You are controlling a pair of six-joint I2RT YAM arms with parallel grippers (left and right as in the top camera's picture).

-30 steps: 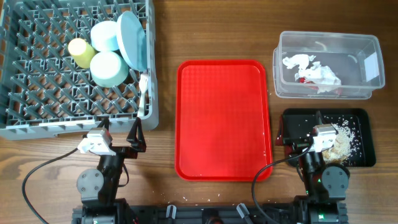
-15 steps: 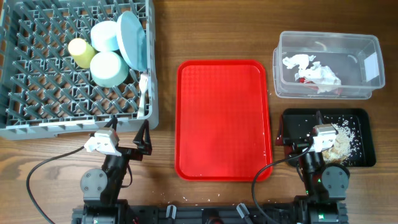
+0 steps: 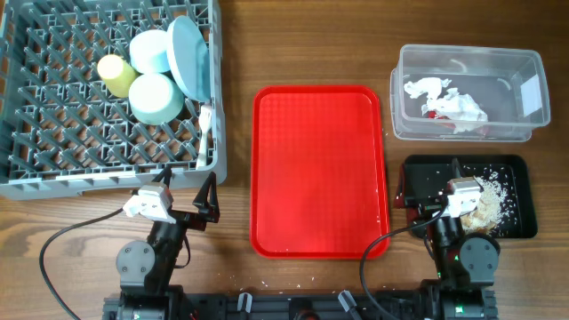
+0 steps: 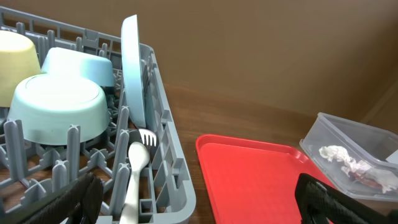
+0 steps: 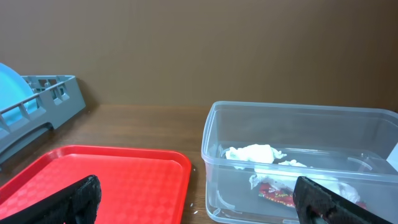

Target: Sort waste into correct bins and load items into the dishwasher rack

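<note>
The grey dishwasher rack [image 3: 53,169] at the left holds the yellow cup [image 3: 116,74], the light blue bowl [image 3: 149,51], the pale green bowl [image 3: 152,98], the upright blue plate [image 3: 189,59] and the white fork and spoon [image 3: 205,132]; the fork [image 4: 145,137] and spoon [image 4: 134,180] lie at its near corner. The clear tub [image 3: 533,67] holds white napkins [image 3: 444,96] and the red wrapper [image 5: 277,194]. The black tray [image 3: 422,173] holds beige scraps [image 3: 492,200]. My left gripper [image 3: 182,194] is open and empty below the rack. My right gripper [image 3: 431,188] is open and empty over the black tray.
A large red serving tray [image 3: 318,169] lies between the rack and the bins, also in the left wrist view [image 4: 261,180] and the right wrist view [image 5: 112,180]. Cables run from both arm bases along the table's front edge.
My left gripper has shifted slightly right. The right arm has not moved.
</note>
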